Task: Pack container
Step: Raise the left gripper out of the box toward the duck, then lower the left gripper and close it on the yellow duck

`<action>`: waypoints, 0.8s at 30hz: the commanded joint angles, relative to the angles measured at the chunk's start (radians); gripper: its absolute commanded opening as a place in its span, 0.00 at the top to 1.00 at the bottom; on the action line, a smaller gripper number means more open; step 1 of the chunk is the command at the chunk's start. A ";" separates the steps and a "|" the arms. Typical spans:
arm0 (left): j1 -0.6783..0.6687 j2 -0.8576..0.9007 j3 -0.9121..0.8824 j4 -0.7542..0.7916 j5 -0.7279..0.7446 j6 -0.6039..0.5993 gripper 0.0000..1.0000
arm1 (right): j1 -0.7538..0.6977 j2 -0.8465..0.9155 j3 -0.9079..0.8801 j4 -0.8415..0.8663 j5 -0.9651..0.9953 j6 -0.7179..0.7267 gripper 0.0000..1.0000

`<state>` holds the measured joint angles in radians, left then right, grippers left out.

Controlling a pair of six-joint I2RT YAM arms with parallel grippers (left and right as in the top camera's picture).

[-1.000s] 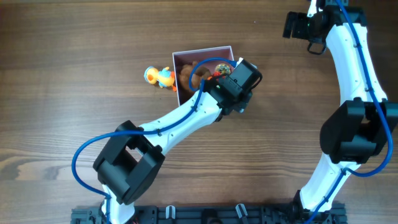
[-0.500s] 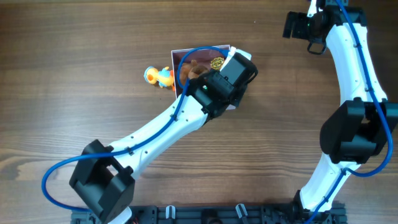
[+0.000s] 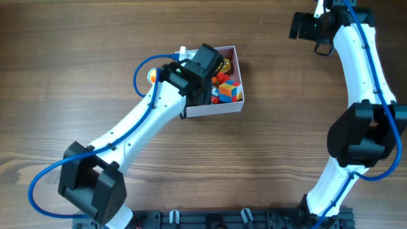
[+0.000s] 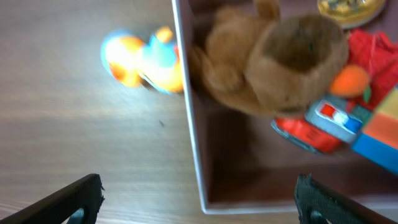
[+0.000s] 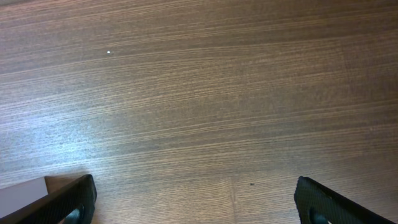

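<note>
Box: white walls [image 3: 216, 109] and pink inside. It sits on the brown table [image 3: 95, 38], near the middle.
In the box: a brown teddy [image 4: 267, 62] fills the left part. A little red toy [image 4: 308, 129] lies just beside it. Bright blocks [image 3: 230, 93] sit at the right side.
Duck: an orange and blue duck [image 4: 140, 59] lies on the table outside the box, just beside its left wall.
Left tool [image 4: 198, 190]: it hangs over the left wall of the box. Its fingers are spread wide and have hold of nothing.
Right tool [image 5: 194, 190]: it is far off at the back right, over bare table. Its fingers are spread wide too, with nothing in them.
</note>
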<state>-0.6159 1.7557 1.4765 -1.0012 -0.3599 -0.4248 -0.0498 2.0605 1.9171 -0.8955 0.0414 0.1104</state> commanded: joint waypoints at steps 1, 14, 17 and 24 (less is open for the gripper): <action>0.023 -0.023 0.009 -0.058 0.232 -0.054 0.00 | -0.004 -0.022 -0.003 0.003 -0.009 -0.006 0.00; 0.390 -0.034 0.009 -0.002 0.275 -0.709 0.00 | -0.004 -0.022 -0.003 0.003 -0.009 -0.005 0.00; 0.457 -0.023 0.009 0.032 0.405 -0.739 0.00 | -0.004 -0.022 -0.003 0.003 -0.009 -0.005 0.00; 0.463 0.006 0.009 0.092 0.428 -0.835 0.01 | -0.004 -0.022 -0.003 0.003 -0.009 -0.006 0.00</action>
<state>-0.1486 1.7351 1.4769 -0.9108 0.0299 -1.1461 -0.0498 2.0605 1.9171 -0.8955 0.0414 0.1101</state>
